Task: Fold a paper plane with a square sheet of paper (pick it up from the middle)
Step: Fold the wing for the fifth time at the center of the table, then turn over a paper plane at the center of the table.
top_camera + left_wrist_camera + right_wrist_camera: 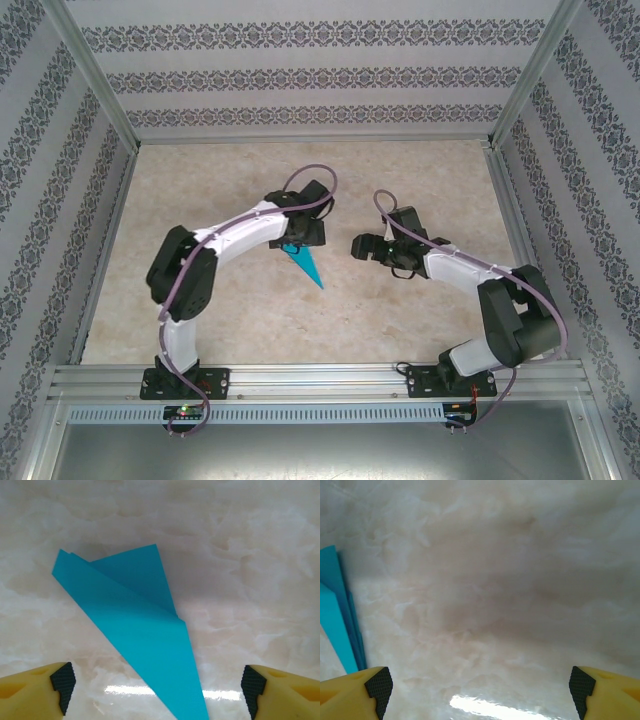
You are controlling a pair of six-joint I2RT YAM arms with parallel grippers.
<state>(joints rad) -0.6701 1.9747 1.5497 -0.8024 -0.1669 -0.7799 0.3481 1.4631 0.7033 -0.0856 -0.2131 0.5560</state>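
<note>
Lying flat on the table (260,580), the paper plane (140,630) sits just ahead of the left tool (156,682). Its long axis slants, and the tip points back between the spread, empty pads. The right tool (480,685), also released and empty, is farther away, with the plane off to its left.

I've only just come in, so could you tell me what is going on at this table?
Two robot arms are folding a paper plane, which now lies flat on the table. The left hand hangs over it, fingers wide apart on either side of its narrow end without gripping. The right hand is open too, beside the plane over bare table. Nothing is held.
</note>
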